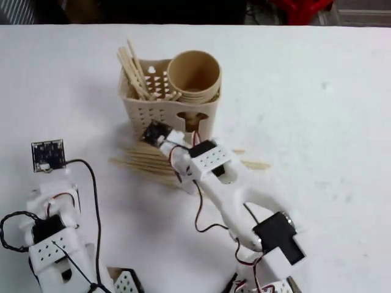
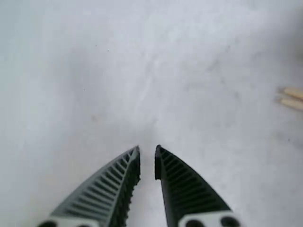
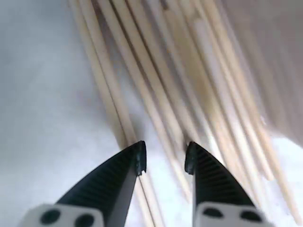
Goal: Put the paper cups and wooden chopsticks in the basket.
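R hand (image 3: pixel 164 157) is released: its two dark fingers (image 3: pixel 124 177) are apart w/ a gap, low over the loose wooden chopsticks (image 3: pixel 142 71) on the white table (image 3: pixel 42 94). One stick runs under the gap btw the fingertips, but I can't tell if they touch it.

From the high view, the right arm (image 1: pixel 232 195) stretches from the near edge toward the basket (image 1: pixel 153 116). Its front end sits over that same pile of loose wooden chopsticks (image 1: pixel 142 161), which lies flat on the table just in front of the basket. A couple of stick ends (image 1: pixel 255 163) poke out on the other side of the arm.

Basket stands upright, cream w/ small holes in its walls. Inside it is a stack of paper cups (image 1: pixel 194 74), open side up. Next to the cups is a bunch of chopsticks (image 1: pixel 134 67), leaning w/ tips up over the rim.

L hand (image 2: pixel 147 150) is nearly clenched, just a thin gap, nothing in it, over the table. Two stick ends (image 2: pixel 291 98) lie a bit away from it. Left arm (image 1: pixel 52 238) sits at the near corner, well apart from the basket.
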Tool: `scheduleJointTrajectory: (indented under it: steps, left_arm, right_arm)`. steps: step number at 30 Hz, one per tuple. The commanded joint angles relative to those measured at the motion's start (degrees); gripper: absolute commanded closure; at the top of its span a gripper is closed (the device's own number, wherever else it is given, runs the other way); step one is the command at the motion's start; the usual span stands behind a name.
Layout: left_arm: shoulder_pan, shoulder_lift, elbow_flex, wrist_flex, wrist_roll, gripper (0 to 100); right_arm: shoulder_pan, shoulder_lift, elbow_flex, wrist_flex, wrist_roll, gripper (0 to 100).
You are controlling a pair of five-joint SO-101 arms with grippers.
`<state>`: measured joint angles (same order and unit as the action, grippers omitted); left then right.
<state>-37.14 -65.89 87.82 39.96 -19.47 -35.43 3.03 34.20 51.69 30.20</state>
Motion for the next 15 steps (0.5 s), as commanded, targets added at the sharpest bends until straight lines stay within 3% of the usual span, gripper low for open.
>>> scheduleJointTrajectory:
  steps: [1, 6, 10, 15]
  left_arm:
    - [0.7, -0.7, -0.3, -1.4, -0.4, 92]
    - [0.7, -0.7, -0.3, -1.4, -0.4, 92]
    - [0.7, -0.7, -0.3, -1.4, -0.4, 92]
    - [0.7, -0.7, -0.3, -1.4, -0.4, 92]
  right_arm:
    - [-2.0, -0.4, 0.4, 1.1, 1.0, 86.4]
    - [-2.1, 0.1, 1.5, 0.7, 1.1, 86.7]
    - [-1.7, 0.0, 1.5, 0.7, 0.6, 98.0]
    - [-1.8, 0.0, 1.5, 0.7, 0.5, 98.4]
